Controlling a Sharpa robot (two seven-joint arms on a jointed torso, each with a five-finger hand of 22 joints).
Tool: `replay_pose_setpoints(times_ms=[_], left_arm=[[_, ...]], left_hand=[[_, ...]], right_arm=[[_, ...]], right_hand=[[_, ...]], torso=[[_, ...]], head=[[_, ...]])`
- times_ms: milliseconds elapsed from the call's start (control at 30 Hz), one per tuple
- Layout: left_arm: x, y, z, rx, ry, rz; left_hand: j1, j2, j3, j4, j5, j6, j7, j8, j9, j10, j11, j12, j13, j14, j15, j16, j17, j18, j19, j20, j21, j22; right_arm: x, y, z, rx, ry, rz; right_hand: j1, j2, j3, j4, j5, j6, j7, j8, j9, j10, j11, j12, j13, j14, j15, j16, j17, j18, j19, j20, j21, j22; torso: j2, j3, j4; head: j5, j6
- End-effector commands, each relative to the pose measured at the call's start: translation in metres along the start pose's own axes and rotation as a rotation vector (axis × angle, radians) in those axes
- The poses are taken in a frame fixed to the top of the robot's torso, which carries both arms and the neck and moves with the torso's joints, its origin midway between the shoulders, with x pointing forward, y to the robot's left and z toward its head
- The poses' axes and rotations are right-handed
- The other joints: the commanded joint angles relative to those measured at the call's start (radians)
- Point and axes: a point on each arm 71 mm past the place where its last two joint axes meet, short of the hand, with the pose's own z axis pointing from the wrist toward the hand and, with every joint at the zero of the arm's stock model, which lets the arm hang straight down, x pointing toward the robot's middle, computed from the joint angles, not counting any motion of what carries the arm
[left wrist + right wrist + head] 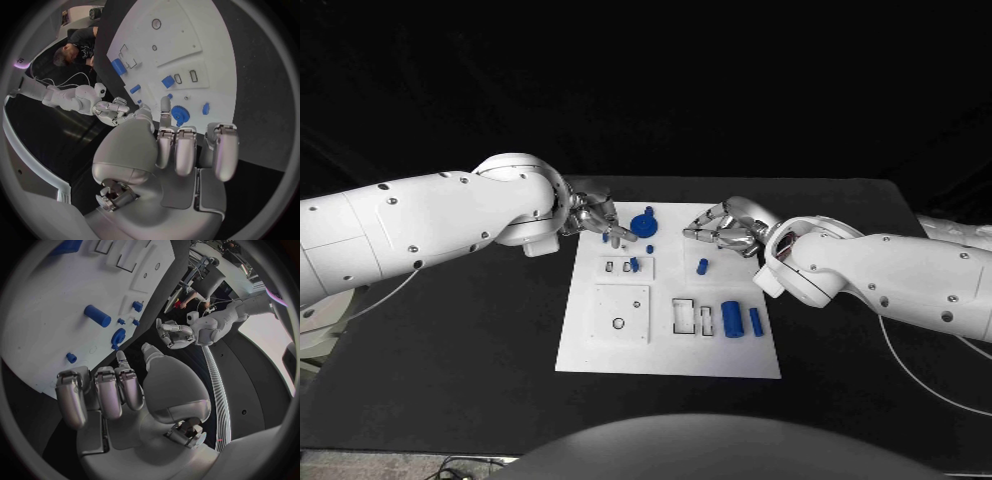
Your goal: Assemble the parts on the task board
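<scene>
Board: flat white task board [668,345], smooth matt plastic.
Parts: small blue cylinder parts [733,318], matt plastic.
Table: black table [473,340], matt.
Hands: silver left hand [596,215], shiny metal.

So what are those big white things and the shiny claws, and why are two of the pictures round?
The big white things are a robot's two arms. At each end sits a silver hand: the left hand and the right hand. The square picture comes from a camera on the robot's head, looking down at a black table. The round pictures come from small cameras on each wrist, behind that arm's own hand, so the hand looks huge. On the table lies a white task board with small blue parts on it, such as a round blue gear-like piece and a blue cylinder. Both hands hover over the far end of the board. Their fingers are partly curled, and I can't tell whether either one holds anything.
</scene>
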Motion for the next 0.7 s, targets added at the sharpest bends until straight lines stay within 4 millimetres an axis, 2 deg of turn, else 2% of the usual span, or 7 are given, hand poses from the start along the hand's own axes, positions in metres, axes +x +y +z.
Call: replay_pose_setpoints(times_ms=[33, 233, 300, 400, 600, 667, 700], left_arm=[[0.008, 0.003, 0.000, -0.074, 0.129, 0.013], [0.014, 0.002, 0.003, -0.112, 0.164, 0.024], [0.016, 0.001, 0.005, -0.120, 0.165, 0.023], [0.018, 0.000, 0.008, -0.131, 0.163, 0.014], [0.024, -0.001, 0.013, -0.159, 0.163, 0.001], [0.026, -0.001, 0.016, -0.171, 0.167, 0.000], [0.027, -0.002, 0.017, -0.178, 0.170, 0.000]], left_hand=[[-0.043, 0.013, -0.031, 0.000, -0.006, 0.010, -0.008, 0.030, 0.038, 0.105, -0.011, -0.002, 0.261, 0.105, -0.010, 0.003, 0.263, -0.007, 0.103, 0.000, 0.002, 0.263], [-0.112, 0.026, -0.101, 0.000, -0.007, 0.004, -0.017, 0.062, 0.095, 0.105, -0.021, -0.002, 0.261, 0.105, -0.019, 0.003, 0.263, -0.007, 0.103, 0.000, 0.002, 0.263], [-0.133, 0.017, -0.130, 0.000, -0.007, 0.001, -0.018, 0.069, 0.110, 0.105, -0.023, -0.002, 0.261, 0.105, -0.020, 0.003, 0.263, -0.007, 0.103, 0.000, 0.002, 0.263], [-0.168, 0.032, -0.158, 0.001, -0.006, -0.005, -0.018, 0.072, 0.128, 0.105, -0.023, -0.002, 0.261, 0.105, -0.021, 0.003, 0.263, -0.007, 0.103, 0.001, 0.002, 0.263], [-0.181, 0.029, -0.178, 0.000, -0.001, -0.011, -0.017, 0.071, 0.141, 0.105, -0.022, -0.002, 0.261, 0.105, -0.020, 0.003, 0.263, -0.007, 0.103, 0.001, 0.002, 0.263], [-0.180, 0.031, -0.182, -0.001, 0.013, -0.017, -0.016, 0.066, 0.147, 0.105, -0.020, -0.002, 0.261, 0.105, -0.018, 0.003, 0.263, -0.007, 0.103, 0.001, 0.002, 0.263], [-0.176, 0.030, -0.185, -0.001, 0.035, -0.021, -0.014, 0.062, 0.151, 0.105, -0.019, -0.002, 0.261, 0.105, -0.016, 0.003, 0.263, -0.007, 0.103, 0.000, 0.002, 0.263]], right_arm=[[0.002, 0.000, 0.000, -0.001, 0.015, -0.008], [0.002, 0.000, 0.000, -0.005, 0.011, -0.008], [0.002, 0.001, 0.000, -0.006, 0.008, -0.008], [0.002, 0.001, 0.000, -0.007, -0.001, -0.007], [0.001, 0.001, 0.000, -0.008, -0.012, -0.007], [0.001, 0.001, 0.000, -0.008, -0.014, -0.007], [0.001, 0.001, 0.000, -0.009, -0.014, -0.007]], right_hand=[[-0.002, 0.003, 0.000, 0.006, 0.003, 0.008, 0.012, 0.006, 0.001, 0.104, 0.005, 0.004, 0.263, 0.104, 0.008, 0.004, 0.263, -0.014, 0.103, 0.006, 0.004, 0.263], [-0.002, 0.003, 0.000, 0.006, 0.003, 0.008, 0.012, 0.006, 0.001, 0.104, 0.005, 0.004, 0.263, 0.104, 0.008, 0.004, 0.263, -0.014, 0.103, 0.006, 0.004, 0.263], [-0.003, 0.003, 0.000, 0.007, 0.003, 0.008, 0.012, 0.006, 0.001, 0.104, 0.005, 0.004, 0.263, 0.104, 0.008, 0.004, 0.263, -0.014, 0.103, 0.006, 0.004, 0.263], [-0.004, 0.003, -0.001, 0.007, 0.003, 0.007, 0.013, 0.006, 0.001, 0.104, 0.005, 0.004, 0.263, 0.104, 0.008, 0.004, 0.263, -0.014, 0.103, 0.006, 0.004, 0.263], [-0.007, 0.003, -0.002, 0.009, 0.004, 0.006, 0.013, 0.005, 0.001, 0.104, 0.005, 0.004, 0.263, 0.104, 0.008, 0.004, 0.263, -0.014, 0.103, 0.007, 0.004, 0.263], [-0.009, 0.004, -0.002, 0.011, 0.005, 0.006, 0.013, 0.006, 0.001, 0.104, 0.006, 0.004, 0.263, 0.104, 0.008, 0.004, 0.263, -0.014, 0.103, 0.007, 0.004, 0.263], [-0.009, 0.004, -0.002, 0.011, 0.005, 0.006, 0.013, 0.006, 0.001, 0.104, 0.006, 0.004, 0.263, 0.104, 0.008, 0.004, 0.263, -0.014, 0.103, 0.007, 0.004, 0.263]], torso=[[0.000, -0.0005, 0.0015], [0.001, -0.0015, 0.0021], [0.001, -0.0015, 0.0018], [0.000, -0.0013, 0.0012], [0.000, -0.0022, 0.0013], [0.000, -0.0014, 0.0015], [0.000, -0.0013, 0.0020]], head=[[0.001, -0.002], [-0.002, -0.001], [0.000, -0.001], [-0.002, -0.002], [-0.003, -0.002], [-0.003, -0.002], [-0.003, -0.001]])
